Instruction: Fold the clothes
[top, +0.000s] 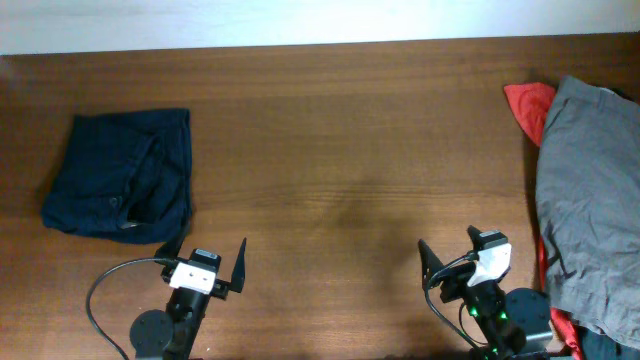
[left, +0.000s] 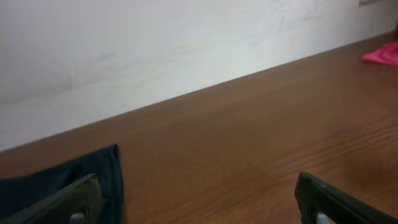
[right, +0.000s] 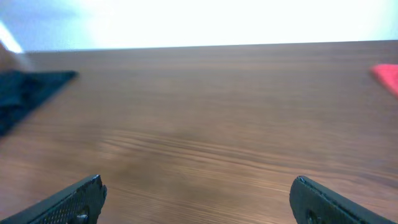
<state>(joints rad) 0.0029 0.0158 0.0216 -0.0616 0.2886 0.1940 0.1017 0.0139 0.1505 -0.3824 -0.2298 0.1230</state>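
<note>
See L gripper (top: 210, 246) and R gripper (top: 446, 242) gaping fully wide over desk (top: 340, 150) near front edge, w/ nothing held or touched. Find the clothes (top: 592, 200), grey-khaki & crumpled, at desk's right edge, lying partly over red garment (top: 527, 101), just beside R arm.

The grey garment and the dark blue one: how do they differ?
The grey garment lies loose and wrinkled at the right, over red cloth; the dark blue garment sits folded at the left. The grey one looks larger than the blue one. Both rest on the table.
</note>
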